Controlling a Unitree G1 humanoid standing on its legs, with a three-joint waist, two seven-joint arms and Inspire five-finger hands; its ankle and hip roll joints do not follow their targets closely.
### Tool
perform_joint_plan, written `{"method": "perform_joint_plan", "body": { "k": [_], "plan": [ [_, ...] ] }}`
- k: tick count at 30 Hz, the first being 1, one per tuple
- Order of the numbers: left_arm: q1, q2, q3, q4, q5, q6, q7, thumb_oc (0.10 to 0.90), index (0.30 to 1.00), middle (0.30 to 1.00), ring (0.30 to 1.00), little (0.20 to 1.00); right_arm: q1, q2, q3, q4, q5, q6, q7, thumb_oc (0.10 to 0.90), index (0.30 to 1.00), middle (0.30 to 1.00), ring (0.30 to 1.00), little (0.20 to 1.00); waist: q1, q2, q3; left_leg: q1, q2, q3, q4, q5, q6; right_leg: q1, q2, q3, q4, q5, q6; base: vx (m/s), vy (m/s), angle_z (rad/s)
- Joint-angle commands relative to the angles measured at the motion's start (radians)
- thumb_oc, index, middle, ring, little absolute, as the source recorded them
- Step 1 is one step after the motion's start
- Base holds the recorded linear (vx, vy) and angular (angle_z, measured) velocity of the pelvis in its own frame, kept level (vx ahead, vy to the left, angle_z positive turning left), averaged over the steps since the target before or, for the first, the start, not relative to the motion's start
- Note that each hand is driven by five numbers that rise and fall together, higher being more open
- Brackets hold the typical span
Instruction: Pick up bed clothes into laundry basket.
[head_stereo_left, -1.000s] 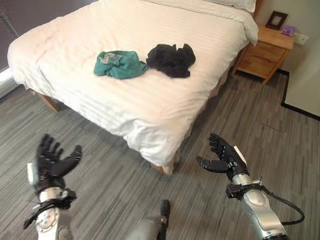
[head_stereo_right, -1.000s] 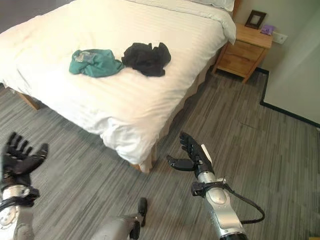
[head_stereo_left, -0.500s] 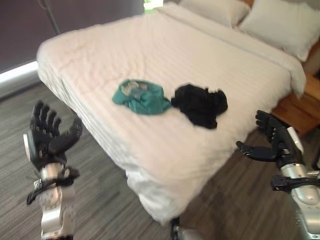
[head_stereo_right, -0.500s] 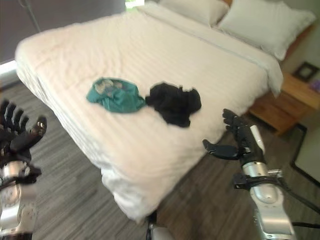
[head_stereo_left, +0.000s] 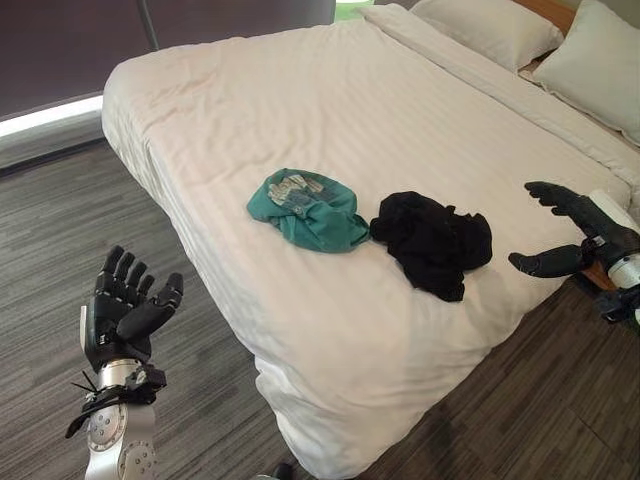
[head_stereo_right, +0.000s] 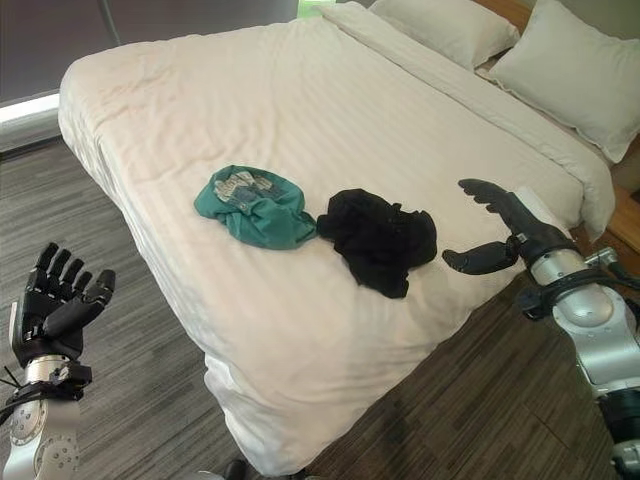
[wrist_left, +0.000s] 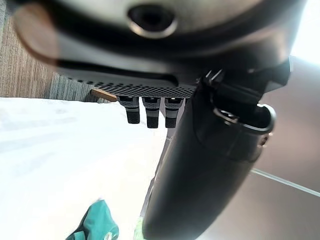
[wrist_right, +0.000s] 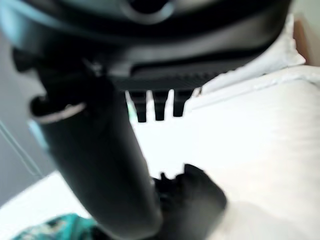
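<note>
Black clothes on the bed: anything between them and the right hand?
Nothing visible. The right hand is open at the bed's edge, with bare white sheet between it and the black clothes. The teal garment lies on their far side.

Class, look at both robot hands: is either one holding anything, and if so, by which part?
Nothing is held. The left hand and right hand are both open in the air, while the teal garment and black garment lie untouched on the bed.
</note>
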Motion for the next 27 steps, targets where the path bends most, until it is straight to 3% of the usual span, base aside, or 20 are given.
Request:
{"method": "perform_joint_plan", "body": {
  "k": [1, 2, 9, 14, 16, 20, 23, 24, 27],
  "plan": [
    [-0.023, 0.104, 0.010, -0.111, -0.024, -0.084, -0.041, 0.800, 0.900, 0.900, 0.900, 0.900, -0.254, -0.083, 0.062, 0.096, -0.028, -0.024, -0.083, 0.800, 0.900, 0.900, 0.900, 0.900, 0.043, 0.010, -0.077, -0.071, -0.015, -0.067, -0.087, 0.129, -0.066, 0.016, -0.008, 0.005, 0.062, -0.101, 0.067, 0.00, -0.041, 0.17],
    [-0.020, 0.115, 0.014, -0.107, -0.037, -0.081, -0.039, 0.800, 0.900, 0.900, 0.900, 0.900, -0.370, -0.091, 0.163, 0.159, -0.097, -0.016, -0.102, 0.800, 0.900, 0.900, 0.900, 0.900, 0.064, 0.012, -0.068, -0.086, -0.019, -0.078, -0.087, 0.134, -0.070, 0.010, -0.006, -0.004, 0.054, -0.098, 0.067, -0.01, -0.043, 0.16],
    [-0.048, 0.145, -0.029, -0.108, -0.054, -0.094, -0.033, 0.800, 0.900, 0.900, 0.900, 0.900, -0.649, 0.007, 0.295, 0.371, -0.002, -0.026, -0.195, 0.800, 0.900, 0.900, 0.900, 0.900, 0.113, 0.037, -0.037, -0.166, -0.033, -0.101, -0.087, 0.159, -0.079, -0.040, 0.004, -0.022, 0.003, -0.072, 0.065, -0.02, -0.042, 0.14],
    [-0.035, 0.145, -0.052, -0.120, -0.044, -0.086, -0.037, 0.800, 0.900, 0.900, 0.900, 0.900, -0.691, 0.072, 0.267, 0.424, 0.065, -0.033, -0.229, 0.800, 0.900, 0.900, 0.900, 0.900, 0.132, 0.053, -0.019, -0.215, -0.039, -0.102, -0.087, 0.171, -0.079, -0.086, 0.012, -0.018, 0.003, -0.064, 0.064, 0.00, -0.013, 0.15],
    [-0.034, 0.134, -0.065, -0.103, -0.052, -0.077, -0.037, 0.800, 0.900, 0.900, 0.900, 0.900, -0.699, 0.102, 0.319, 0.450, 0.029, -0.009, -0.197, 0.800, 0.900, 0.900, 0.900, 0.900, 0.131, 0.059, -0.004, -0.233, -0.039, -0.092, -0.087, 0.175, -0.079, -0.106, 0.018, -0.012, 0.003, -0.062, 0.059, 0.03, -0.017, 0.07],
    [-0.027, 0.124, -0.076, -0.121, -0.049, -0.059, -0.049, 0.800, 0.900, 0.900, 0.900, 0.900, -0.644, 0.148, 0.333, 0.513, 0.016, 0.021, -0.146, 0.800, 0.900, 0.900, 0.900, 0.900, 0.128, 0.079, 0.023, -0.244, -0.039, -0.088, -0.087, 0.180, -0.080, -0.120, 0.020, -0.006, 0.003, -0.060, 0.053, 0.01, -0.002, 0.02],
    [-0.035, 0.137, -0.102, -0.130, -0.046, -0.024, -0.094, 0.800, 0.900, 0.900, 0.900, 0.900, -0.544, 0.249, 0.383, 0.784, -0.109, 0.081, -0.036, 0.800, 0.900, 0.900, 0.900, 0.900, 0.141, 0.121, 0.045, -0.247, -0.048, -0.103, -0.087, 0.188, -0.081, -0.122, 0.013, -0.015, 0.008, -0.067, 0.047, 0.01, -0.007, 0.00],
    [-0.033, 0.139, -0.102, -0.130, -0.047, -0.023, -0.094, 0.800, 0.900, 0.900, 0.900, 0.900, -0.542, 0.251, 0.381, 0.786, -0.111, 0.079, -0.036, 0.800, 0.900, 0.900, 0.900, 0.900, 0.140, 0.120, 0.045, -0.246, -0.048, -0.105, -0.087, 0.188, -0.081, -0.121, 0.013, -0.017, 0.008, -0.068, 0.047, 0.00, 0.000, 0.00],
    [-0.043, 0.137, -0.088, -0.114, -0.064, -0.018, -0.104, 0.800, 0.900, 0.900, 0.900, 0.900, -0.318, 0.351, 0.257, 0.884, -0.161, 0.101, -0.043, 0.800, 0.900, 0.900, 0.900, 0.900, 0.139, 0.168, 0.045, -0.243, -0.057, -0.124, -0.087, 0.192, -0.082, -0.117, 0.007, -0.022, 0.011, -0.081, 0.043, 0.06, 0.014, 0.08]
  ]
}}
